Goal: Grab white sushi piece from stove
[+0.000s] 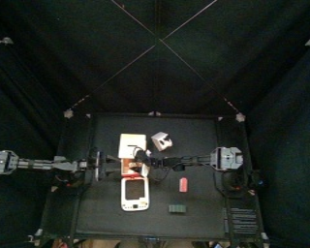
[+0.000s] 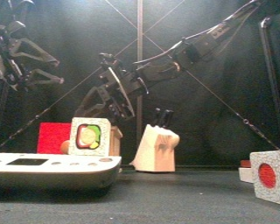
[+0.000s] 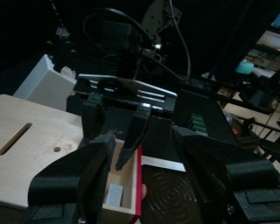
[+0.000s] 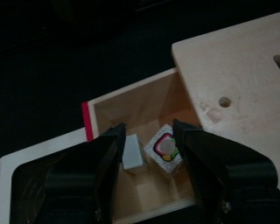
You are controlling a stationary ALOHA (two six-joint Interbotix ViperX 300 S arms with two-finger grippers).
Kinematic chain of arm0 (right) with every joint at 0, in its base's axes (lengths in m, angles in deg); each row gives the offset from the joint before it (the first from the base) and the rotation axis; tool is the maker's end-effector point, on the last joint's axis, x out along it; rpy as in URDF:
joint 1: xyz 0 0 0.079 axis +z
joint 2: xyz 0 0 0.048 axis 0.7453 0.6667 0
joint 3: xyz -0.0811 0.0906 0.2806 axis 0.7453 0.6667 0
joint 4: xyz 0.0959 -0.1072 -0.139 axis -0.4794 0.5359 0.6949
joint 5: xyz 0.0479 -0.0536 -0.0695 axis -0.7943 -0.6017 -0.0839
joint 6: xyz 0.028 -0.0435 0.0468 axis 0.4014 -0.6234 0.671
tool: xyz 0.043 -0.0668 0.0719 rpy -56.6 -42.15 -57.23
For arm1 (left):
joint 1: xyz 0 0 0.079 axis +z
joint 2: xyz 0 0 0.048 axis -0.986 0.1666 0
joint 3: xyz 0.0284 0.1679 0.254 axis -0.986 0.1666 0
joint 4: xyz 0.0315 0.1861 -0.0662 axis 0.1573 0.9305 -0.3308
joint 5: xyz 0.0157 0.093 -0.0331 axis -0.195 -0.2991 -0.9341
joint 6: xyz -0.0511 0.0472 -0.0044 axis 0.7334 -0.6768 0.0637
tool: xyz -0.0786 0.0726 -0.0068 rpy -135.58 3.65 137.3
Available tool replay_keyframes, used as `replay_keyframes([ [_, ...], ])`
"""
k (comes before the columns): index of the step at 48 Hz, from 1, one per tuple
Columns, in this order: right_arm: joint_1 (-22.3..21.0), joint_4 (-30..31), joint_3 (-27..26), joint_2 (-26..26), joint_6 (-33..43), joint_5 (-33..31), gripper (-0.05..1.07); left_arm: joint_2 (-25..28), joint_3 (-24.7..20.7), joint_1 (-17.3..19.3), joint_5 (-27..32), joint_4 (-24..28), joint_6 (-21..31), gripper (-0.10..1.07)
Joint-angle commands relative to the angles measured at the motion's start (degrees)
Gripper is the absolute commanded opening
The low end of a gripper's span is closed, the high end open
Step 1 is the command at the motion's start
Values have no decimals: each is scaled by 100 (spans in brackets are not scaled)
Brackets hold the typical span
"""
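The right wrist view looks down into a wooden box (image 4: 136, 109). The white sushi piece (image 4: 166, 147) sits there, between the wide-open jaws of the right pincer (image 4: 154, 144), which holds nothing. The top view hides the sushi but shows the stove (image 1: 135, 196) on the tabletop (image 1: 106, 218). The left pincer (image 3: 149, 166) is open and empty.

Looking down between two black fingers (image 4: 101, 166) into an open wooden box (image 4: 136, 105) with a red edge (image 4: 84, 114). Inside, between the fingers: a white sushi piece (image 4: 166, 149) with green and red filling, just beside a grey block (image 4: 130, 150). Fingers spread, not touching it. Pale wooden panel (image 4: 236, 66) with a slot adjoining the box. White slab (image 4: 31, 171) beside it.
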State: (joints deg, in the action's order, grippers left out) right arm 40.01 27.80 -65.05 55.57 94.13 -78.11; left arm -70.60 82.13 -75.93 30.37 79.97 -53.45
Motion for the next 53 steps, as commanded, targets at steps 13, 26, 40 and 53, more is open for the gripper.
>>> replay_keyframes([
  [13, 176, 0, 290, -914, -9, 26, 83, 18, -62, 26, -44, 0, -9, 89],
  [26, 835, 0, 1090, -1617, 0, 26, 83, 18, -44, 26, -53, 0, 9, 89],
  [40, 1652, 26, 1477, -1705, -9, -18, 83, 18, -44, 26, -44, 0, 0, 89],
  [53, 1784, 18, 1362, -1415, 26, -281, 83, 26, -35, 44, -53, 0, 0, 89],
])
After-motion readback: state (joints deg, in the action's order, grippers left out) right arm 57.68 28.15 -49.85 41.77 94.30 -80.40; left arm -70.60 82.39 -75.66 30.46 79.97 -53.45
